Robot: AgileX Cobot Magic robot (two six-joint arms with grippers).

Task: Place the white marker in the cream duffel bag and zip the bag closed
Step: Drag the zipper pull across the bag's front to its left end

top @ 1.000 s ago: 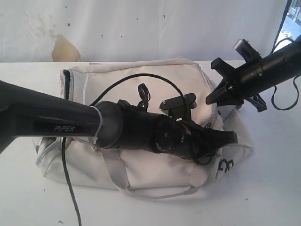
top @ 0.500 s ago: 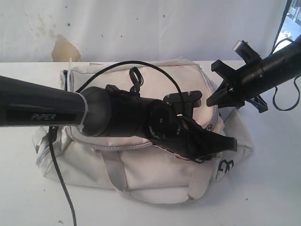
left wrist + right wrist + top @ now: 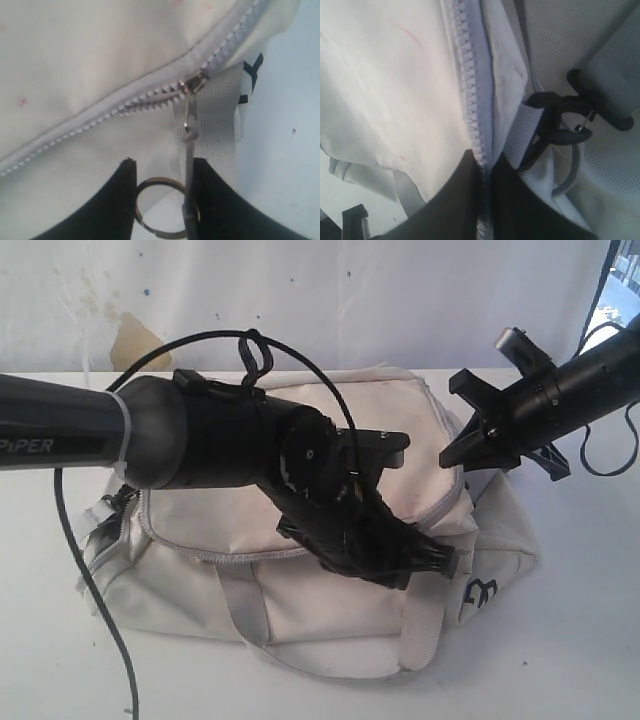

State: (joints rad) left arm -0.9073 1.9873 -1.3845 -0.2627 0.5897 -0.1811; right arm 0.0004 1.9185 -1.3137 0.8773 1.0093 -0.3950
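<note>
A white wall (image 3: 350,300) with yellowish stains stood behind a white table (image 3: 580,640). The bag (image 3: 220,525) lay in the middle of the table, its logo (image 3: 482,595) at the exterior view's right end and a grey handle (image 3: 235,600) hanging down its near side. The marker could not be seen in any view.

The left arm (image 3: 60,430) reached across the top of the bag, a black cable (image 3: 200,337) looping over it. The right arm (image 3: 600,375) came in from the right toward the bag's far right corner.

The left gripper (image 3: 164,165) sat low at the bag's logo end. Its jaws stood somewhat apart, with the ring (image 3: 157,207) and the lower end of the pull (image 3: 187,125) between them; I could not tell whether they pressed on either. The right gripper (image 3: 482,155) had its jaws nearly together, clamped on the bag's zipper seam.

A grey strap (image 3: 215,120) was sewn just beside the slider (image 3: 196,81). The zipper (image 3: 75,130) ran away from the slider with its teeth parted to the left and meshed to the right. The pull hung from the slider across the strap, and the ring lay at its end. In the right wrist view a black clip (image 3: 555,117) joined a webbing loop beside the seam.
</note>
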